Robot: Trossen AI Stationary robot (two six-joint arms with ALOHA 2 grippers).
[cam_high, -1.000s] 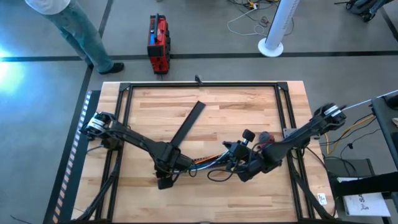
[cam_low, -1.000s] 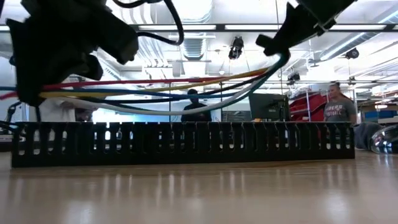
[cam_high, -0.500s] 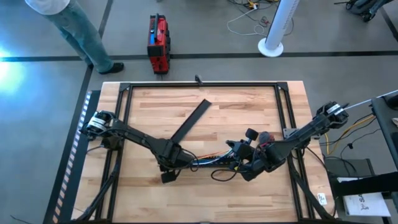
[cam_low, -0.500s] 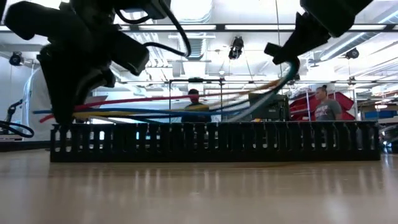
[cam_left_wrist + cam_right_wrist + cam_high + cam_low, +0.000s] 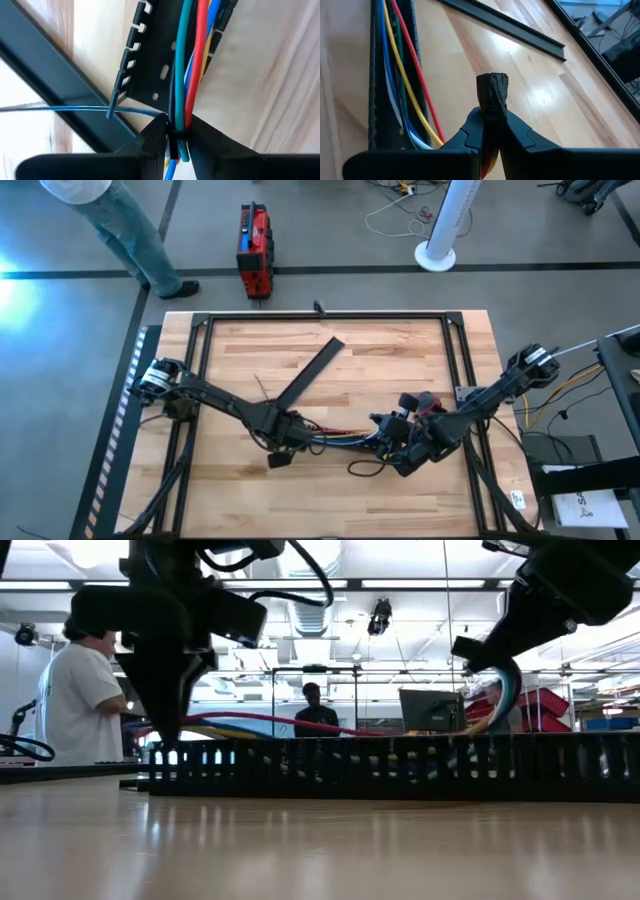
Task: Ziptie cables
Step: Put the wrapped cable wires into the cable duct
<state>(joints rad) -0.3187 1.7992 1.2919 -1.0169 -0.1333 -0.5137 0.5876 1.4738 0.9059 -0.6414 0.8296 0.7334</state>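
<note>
The cables point(image 5: 340, 442), a bundle of red, yellow, blue, green and white wires, run between my two grippers, along a black slotted bar point(image 5: 350, 765) and low over it. My left gripper point(image 5: 285, 445) points straight down at the bundle's left end and is shut on it. My right gripper point(image 5: 393, 448) slants down at the right end, shut on a dark wrapped stub. In the left wrist view a thin dark strand point(image 5: 60, 108) sticks out sideways from the bundle beside the fingers. My left gripper pinches the whole bundle point(image 5: 179, 131) between its two fingers, close to its left end, from above and across the wires. The wires point(image 5: 192, 60) run on from the fingers along the slotted bar. My right gripper pinches the bundle's dark wrapped end point(image 5: 492, 100) between its two fingers, slanting down from the table's right. The stub sticks out past the fingertips. The coloured wires point(image 5: 402, 80) bend away below the fingers into the slotted bar.
A flat black bar point(image 5: 310, 372) lies slantwise on the wooden table behind the cables. A black frame point(image 5: 320, 316) runs round the tabletop. People stand in the room beyond the table, one by the table's far left corner point(image 5: 130, 230).
Both grippers have sunk with the cables, which hung well above the slotted bar and now lie about level with its top. My left gripper has also gone toward the table's right edge and tipped to point straight down. The slotted bar has slid toward the right.
</note>
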